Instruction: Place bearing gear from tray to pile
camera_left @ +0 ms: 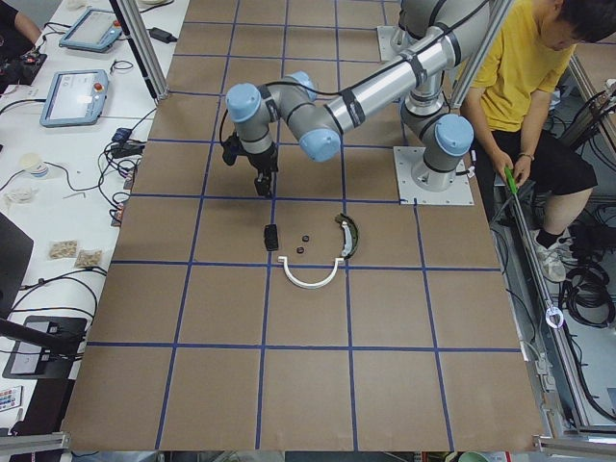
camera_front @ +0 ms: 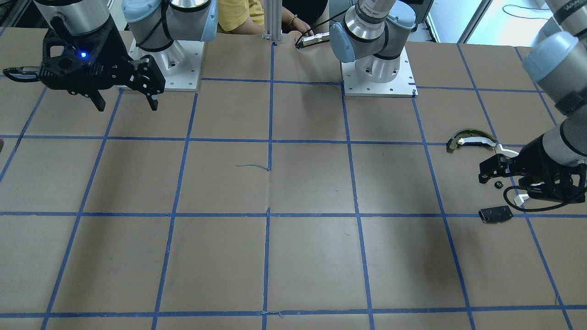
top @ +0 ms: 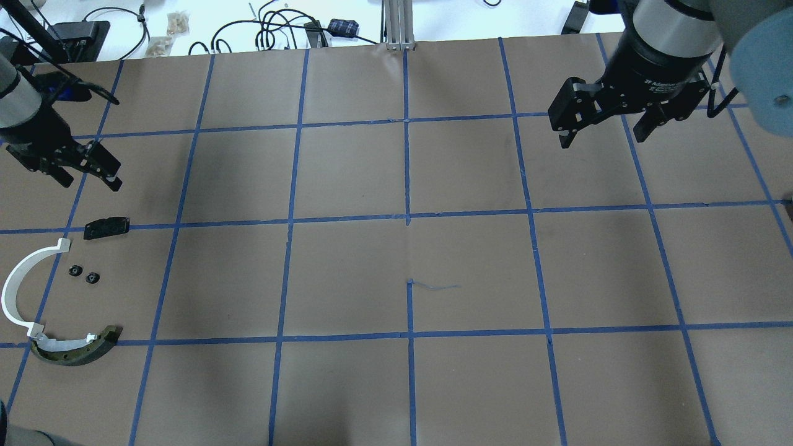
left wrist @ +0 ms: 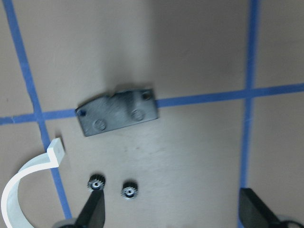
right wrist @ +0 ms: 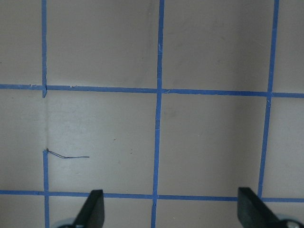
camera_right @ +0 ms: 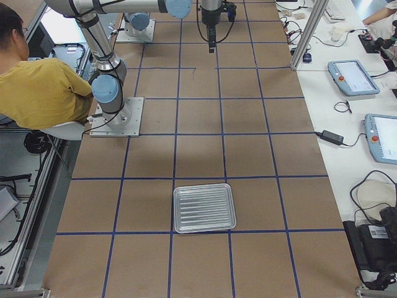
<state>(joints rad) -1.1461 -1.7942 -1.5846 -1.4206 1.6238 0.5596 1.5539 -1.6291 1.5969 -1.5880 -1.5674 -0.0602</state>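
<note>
Hovering by the pile (top: 93,277), left gripper (top: 88,178) has fingers (left wrist: 92,213) spread, holding nothing; one bearing gear (left wrist: 96,183) and a second gear (left wrist: 128,191) sit side by side between the black plate (left wrist: 118,111) and white arc strip (left wrist: 23,185); olive-and-black curved piece (top: 77,352) lies at the arc's end; right gripper (top: 604,137) spread too, well apart; tray (camera_right: 205,208) way off at the table's other end.

At the table's (top: 347,272) left end, the plate (top: 106,227) lies farthest from the robot; nearer, a bearing gear (top: 75,271) and a second gear (top: 93,277) sit side by side; the arc strip (top: 15,291) curves left of them; the curved piece (top: 77,350) lies nearest, touching the strip's near end; the tray (camera_right: 204,208) rests toward the right end, well apart.
</note>
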